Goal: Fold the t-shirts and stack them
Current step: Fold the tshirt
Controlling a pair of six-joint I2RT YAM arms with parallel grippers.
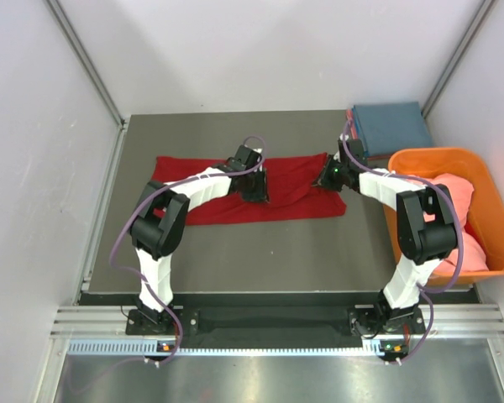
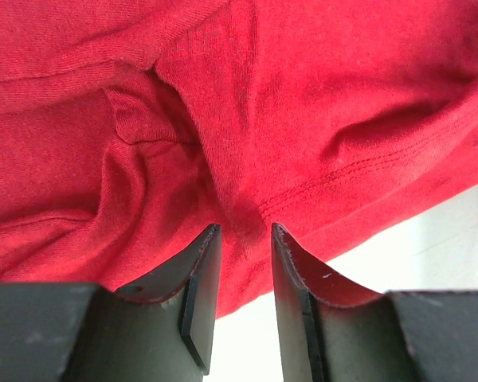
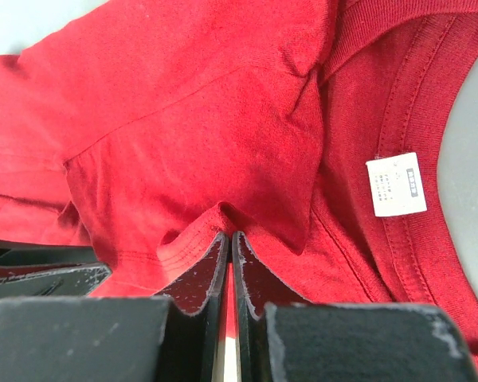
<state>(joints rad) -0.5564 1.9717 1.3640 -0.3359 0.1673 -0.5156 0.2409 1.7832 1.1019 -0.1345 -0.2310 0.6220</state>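
Note:
A deep red t-shirt [image 1: 202,189] lies as a long strip across the dark table. My left gripper [image 1: 260,195] is at the strip's middle. In the left wrist view its fingers [image 2: 209,247] stand a little apart, with a ridge of red cloth [image 2: 247,119] bunched between the tips. My right gripper [image 1: 326,176] is at the neck end. Its jaws are pressed together on a hemmed fold of the shirt [image 3: 183,119], next to the white neck label [image 3: 396,184]. A folded blue t-shirt [image 1: 391,124] lies at the back right. A salmon-pink t-shirt [image 1: 458,195] lies in the tub.
An orange plastic tub [image 1: 437,158] stands at the table's right edge, next to the right arm. Grey walls enclose the table on the left, back and right. The table's front strip [image 1: 260,260] lies between the shirt and the arm bases.

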